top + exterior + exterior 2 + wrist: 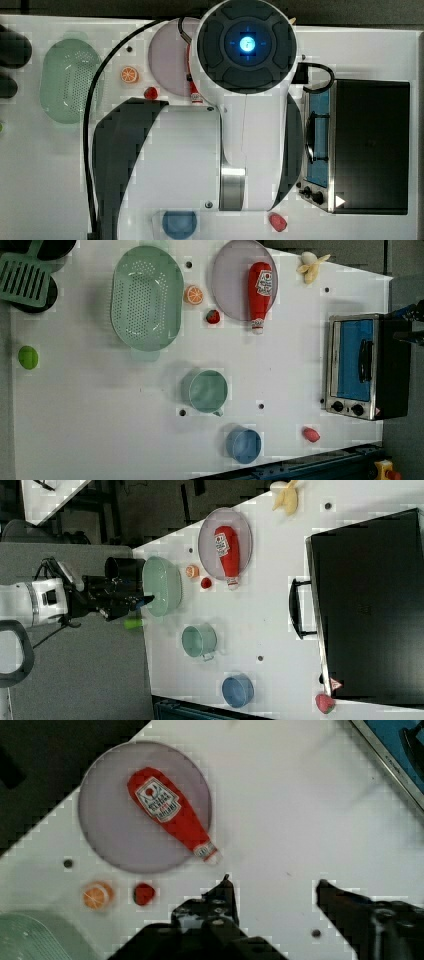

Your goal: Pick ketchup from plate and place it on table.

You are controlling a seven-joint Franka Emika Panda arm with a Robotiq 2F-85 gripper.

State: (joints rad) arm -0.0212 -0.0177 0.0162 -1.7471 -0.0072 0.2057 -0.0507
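- White and wide, the table (100,430) carries many small toys, and a dark floor lies behind it in the right view.
- On the plate (230,285) lies the ketchup (260,290) on its side; its white cap end passes over the plate's rim toward the table.
- In the wrist view the ketchup (172,815) lies slanted across the plate (110,835), its label facing up.
- The gripper (272,885) hangs above the bare table, apart from the bottle, with its two fingers partly open and nothing between them.
- Just beside the plate sit an orange slice (193,294) and a small strawberry (213,316); next to them is the green perforated basket (146,297).
- A toy oven (357,365) with a blue door stands at the left view's right.
- Near the middle of the table is a green cup (207,391), and by the near edge is a blue bowl (243,445).
- A banana (312,265) lies near the table's far edge.
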